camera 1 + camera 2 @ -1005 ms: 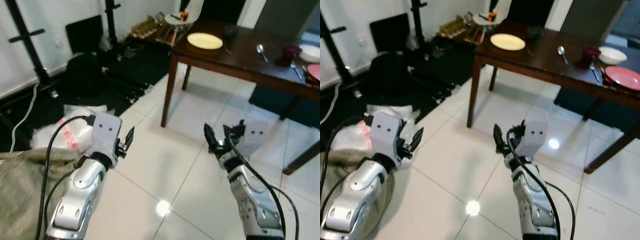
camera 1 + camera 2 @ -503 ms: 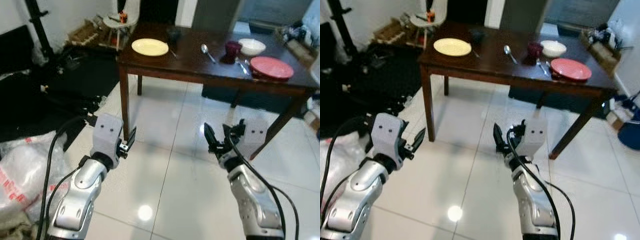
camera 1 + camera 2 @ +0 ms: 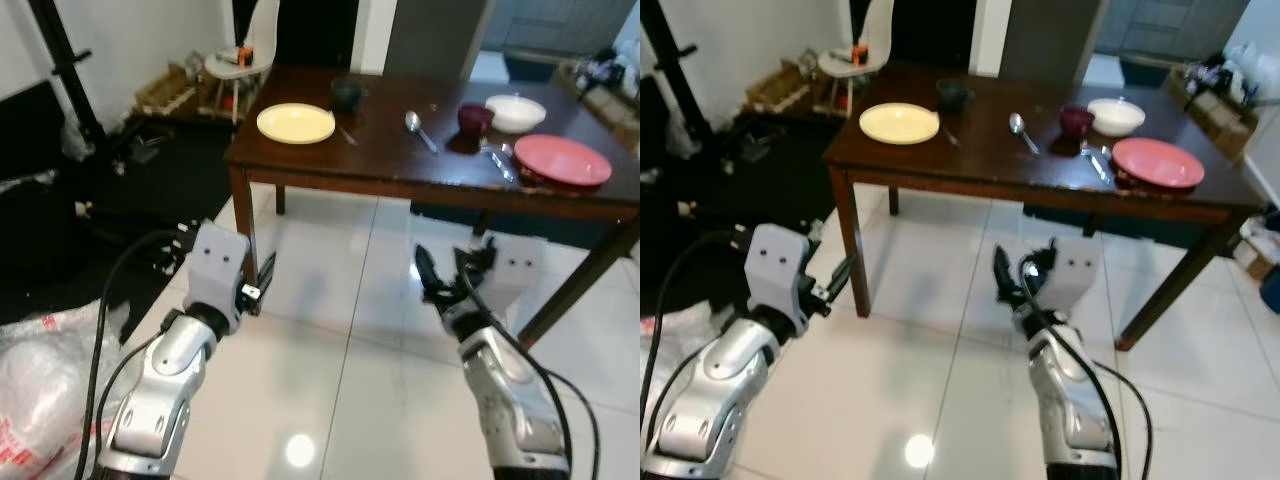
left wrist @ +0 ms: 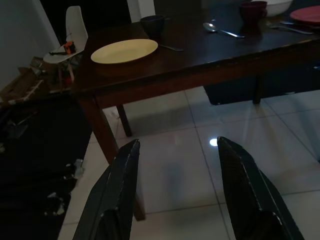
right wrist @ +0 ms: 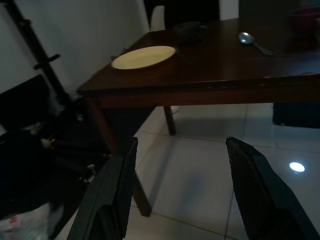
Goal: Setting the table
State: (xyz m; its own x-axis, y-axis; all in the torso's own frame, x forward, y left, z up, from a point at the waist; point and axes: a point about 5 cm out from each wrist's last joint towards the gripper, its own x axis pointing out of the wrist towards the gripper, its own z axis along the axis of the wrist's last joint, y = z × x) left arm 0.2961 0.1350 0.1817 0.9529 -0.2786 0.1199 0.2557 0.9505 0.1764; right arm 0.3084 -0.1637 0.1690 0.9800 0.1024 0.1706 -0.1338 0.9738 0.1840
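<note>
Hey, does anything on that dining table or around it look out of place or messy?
The table itself looks orderly: yellow plate, spoon, white bowl and red plate all lie flat, nothing spilled. The spoon lies alone mid-table, away from either plate. The mess is on the floor to the robot's left: dark clutter and a crumpled plastic bag.
</note>
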